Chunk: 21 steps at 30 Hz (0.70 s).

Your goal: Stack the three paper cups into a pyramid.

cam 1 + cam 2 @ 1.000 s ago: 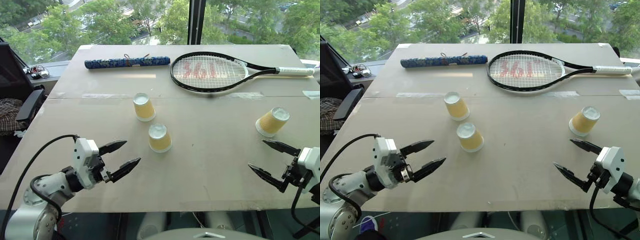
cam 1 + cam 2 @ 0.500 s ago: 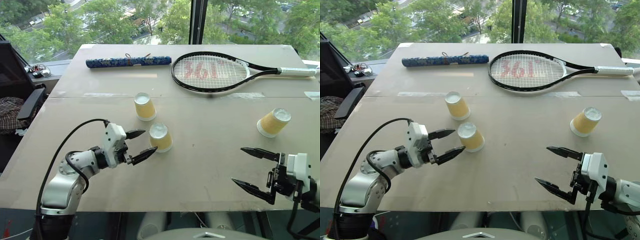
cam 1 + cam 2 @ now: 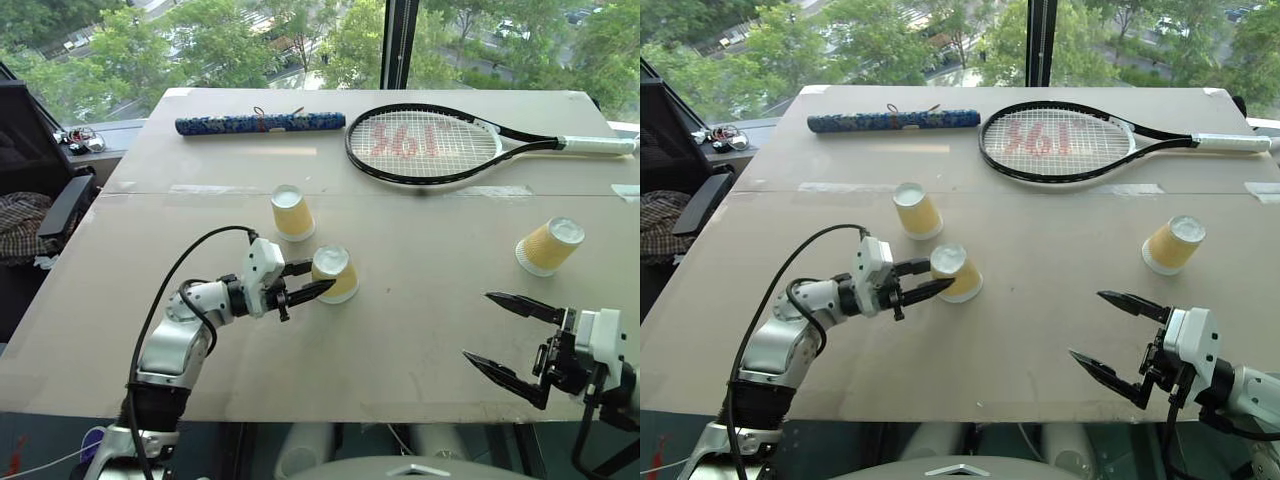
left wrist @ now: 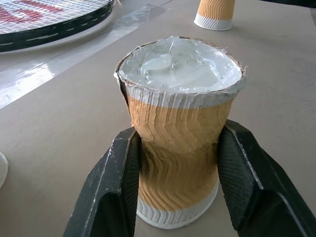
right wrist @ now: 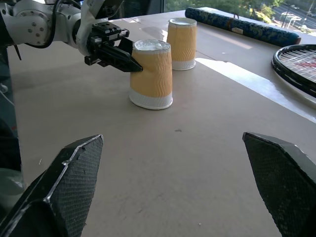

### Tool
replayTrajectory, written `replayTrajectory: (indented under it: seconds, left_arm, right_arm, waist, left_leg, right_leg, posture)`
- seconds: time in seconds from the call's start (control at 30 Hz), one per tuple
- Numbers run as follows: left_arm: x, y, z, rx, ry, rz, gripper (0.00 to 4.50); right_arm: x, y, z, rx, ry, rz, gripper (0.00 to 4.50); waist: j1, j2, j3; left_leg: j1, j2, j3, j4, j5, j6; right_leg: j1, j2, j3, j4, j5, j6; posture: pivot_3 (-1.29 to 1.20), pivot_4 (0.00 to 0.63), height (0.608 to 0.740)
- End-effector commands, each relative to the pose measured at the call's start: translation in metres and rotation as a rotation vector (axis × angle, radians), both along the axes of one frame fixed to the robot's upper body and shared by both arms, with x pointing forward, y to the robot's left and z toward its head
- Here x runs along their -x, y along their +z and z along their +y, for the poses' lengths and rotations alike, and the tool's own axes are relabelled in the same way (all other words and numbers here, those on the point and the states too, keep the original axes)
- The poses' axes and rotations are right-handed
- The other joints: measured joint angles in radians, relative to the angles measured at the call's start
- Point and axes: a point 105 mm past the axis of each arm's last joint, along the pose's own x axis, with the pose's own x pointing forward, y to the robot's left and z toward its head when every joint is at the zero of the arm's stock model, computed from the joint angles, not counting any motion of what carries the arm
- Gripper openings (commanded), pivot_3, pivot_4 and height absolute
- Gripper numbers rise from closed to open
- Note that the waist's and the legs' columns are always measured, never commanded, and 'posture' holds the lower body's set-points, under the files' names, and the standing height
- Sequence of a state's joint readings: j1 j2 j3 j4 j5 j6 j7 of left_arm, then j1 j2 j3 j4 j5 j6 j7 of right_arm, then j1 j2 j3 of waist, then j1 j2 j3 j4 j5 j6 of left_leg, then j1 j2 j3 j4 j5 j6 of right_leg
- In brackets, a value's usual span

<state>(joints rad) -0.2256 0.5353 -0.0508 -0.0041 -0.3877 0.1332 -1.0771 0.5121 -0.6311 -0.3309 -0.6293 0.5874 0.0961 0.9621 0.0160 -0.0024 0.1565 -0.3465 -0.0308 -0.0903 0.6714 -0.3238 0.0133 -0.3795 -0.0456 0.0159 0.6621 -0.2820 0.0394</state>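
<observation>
The left gripper (image 3: 312, 290) is pinching the near paper cup (image 3: 334, 274) between its fingers, denting its ribbed sides; ease off slightly before lifting. The second cup (image 3: 293, 212) is standing just beyond, the third cup (image 3: 549, 245) well off to its right, ahead of the wide-open, empty right gripper (image 3: 505, 337).

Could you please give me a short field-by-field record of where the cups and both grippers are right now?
left gripper: shut on the near cup, squeezing its sides
near cup: upside down on the table
second cup: upside down, just behind the near cup
third cup: apart, on the robot's right, upside down
right gripper: open, holding nothing
stack: not started
</observation>
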Motion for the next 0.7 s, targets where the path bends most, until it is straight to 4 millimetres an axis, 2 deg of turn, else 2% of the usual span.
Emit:
replayTrajectory:
  seconds: [0.03,0.2,0.4,0.57,0.7]
  left_arm:
    - [-0.002,0.022,-0.025,0.067,-0.098,-0.027,1.72]
    - [-0.014,0.038,-0.071,0.094,-0.190,-0.058,1.72]
    - [-0.022,0.034,-0.125,0.073,-0.285,-0.076,1.72]
    - [-0.028,0.017,-0.141,0.011,-0.279,-0.062,1.72]
    - [-0.034,0.007,-0.142,-0.028,-0.243,-0.048,1.72]
  right_arm:
    - [0.002,0.009,0.000,0.008,-0.027,-0.059,4.50]
    - [0.003,0.002,-0.008,0.010,-0.116,-0.060,4.50]
    - [0.013,-0.003,-0.012,0.007,-0.184,-0.048,4.50]
    - [0.016,-0.004,-0.014,0.007,-0.221,-0.042,4.50]
    - [0.019,-0.004,-0.015,0.005,-0.247,-0.039,4.50]
  waist:
    - [-0.001,-0.001,0.000]
    - [-0.002,-0.001,0.001]
    - [-0.007,-0.001,0.001]
    - [-0.014,-0.001,0.001]
    - [-0.011,-0.001,0.001]
  left_leg:
    - [0.000,0.000,-0.001,0.000,0.000,0.000]
    - [-0.001,-0.001,-0.001,0.002,0.000,0.000]
    - [0.000,0.000,0.000,0.001,0.000,0.000]
    - [0.000,0.000,0.001,0.001,0.000,0.000]
    - [0.000,0.000,0.000,0.001,0.000,0.000]
  right_leg:
    - [0.000,0.000,-0.001,0.000,0.000,0.000]
    - [0.000,0.000,-0.001,0.000,0.001,0.001]
    - [0.000,0.002,0.001,0.000,0.001,0.002]
    - [0.000,0.003,0.002,0.001,0.001,0.002]
    - [0.000,0.003,0.001,0.001,0.001,0.002]
  posture:
    - [0.00,0.150,0.740]
    - [0.00,0.150,0.740]
    - [0.00,0.150,0.740]
    - [0.00,0.150,0.740]
    - [0.00,0.150,0.740]
